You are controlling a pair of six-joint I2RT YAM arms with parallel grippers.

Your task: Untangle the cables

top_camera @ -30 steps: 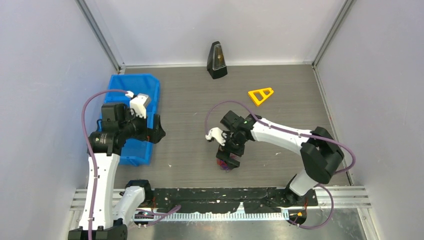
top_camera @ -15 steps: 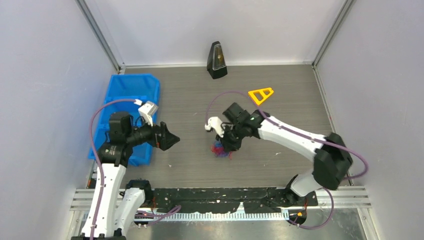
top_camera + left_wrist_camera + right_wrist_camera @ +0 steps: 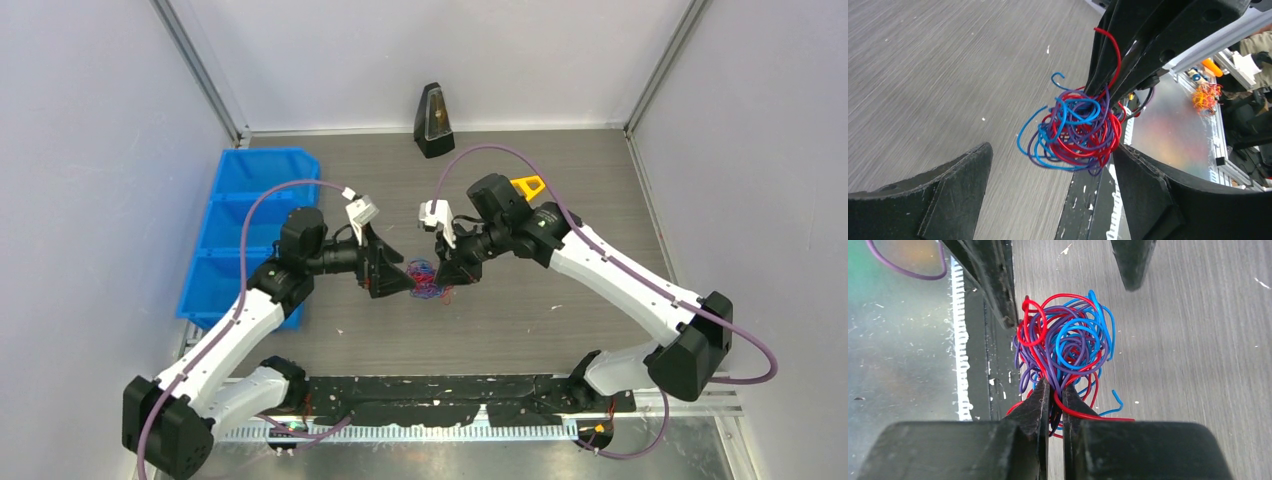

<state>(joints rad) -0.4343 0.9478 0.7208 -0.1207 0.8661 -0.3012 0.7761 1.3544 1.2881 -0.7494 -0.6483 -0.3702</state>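
The cables point(image 3: 425, 277) are a tangled ball of thin red, blue and purple wires, held well above the table's middle. My right gripper point(image 3: 447, 274) is shut on them; in the right wrist view its fingertips point(image 3: 1043, 390) pinch several strands at the ball's point(image 3: 1068, 347) near side. My left gripper point(image 3: 400, 281) faces it from the left, open. In the left wrist view the ball point(image 3: 1073, 132) hangs between and just beyond my left gripper's point(image 3: 1052, 152) spread fingers, with the right-hand finger point(image 3: 1138, 180) close to the ball's edge.
A blue bin point(image 3: 250, 200) stands at the left. A black pyramid-shaped object point(image 3: 433, 120) stands at the back wall. A yellow triangle point(image 3: 527, 184) lies behind the right arm, partly hidden. A black strip point(image 3: 450, 390) runs along the near edge.
The right gripper shut on the cables, then carried them up and back-left. The left arm swung from the blue bin to the centre, up to the ball.
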